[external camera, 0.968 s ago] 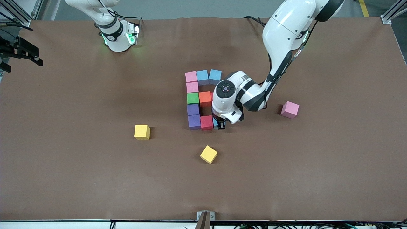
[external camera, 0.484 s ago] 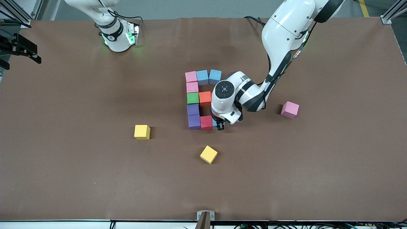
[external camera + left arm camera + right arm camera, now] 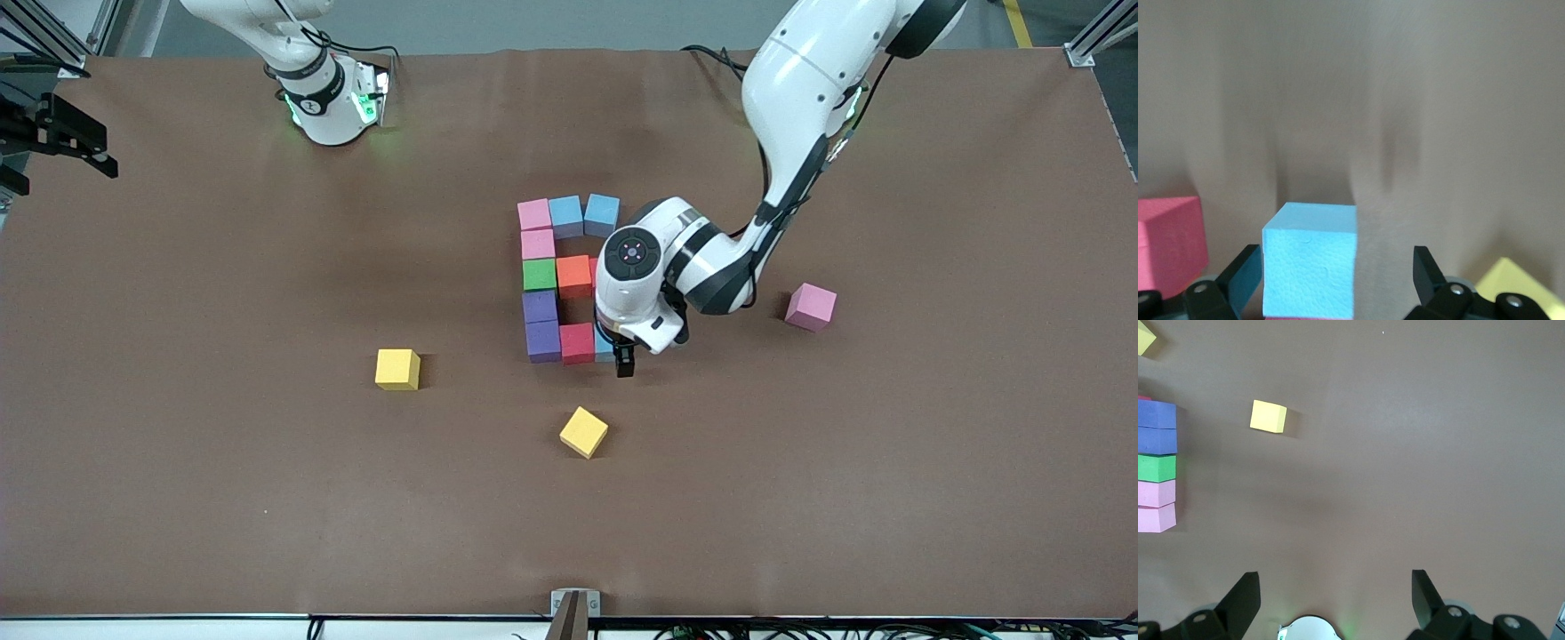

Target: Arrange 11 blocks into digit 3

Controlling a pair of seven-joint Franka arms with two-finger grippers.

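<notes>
The figure of touching blocks stands mid-table: a column of pink (image 3: 534,214), pink (image 3: 537,244), green (image 3: 539,274) and two purple (image 3: 541,324) cubes. Two light blue cubes (image 3: 583,214) form the arm farthest from the camera. An orange cube (image 3: 573,275) starts the middle arm; the rest of that arm is hidden under the left wrist. In the nearest arm a red cube (image 3: 577,342) touches a light blue block (image 3: 1309,267). My left gripper (image 3: 1335,267) is open around that block, low over it (image 3: 615,352). My right gripper (image 3: 1331,583) is open and empty, waiting high by its base.
A loose pink cube (image 3: 810,307) lies toward the left arm's end. Two yellow cubes lie nearer the camera than the figure: one (image 3: 584,432) close to it, also in the left wrist view (image 3: 1518,283), one (image 3: 396,369) toward the right arm's end.
My left gripper has opened and let go of the light blue block, which now stands beside the red cube. The right arm has barely moved.
</notes>
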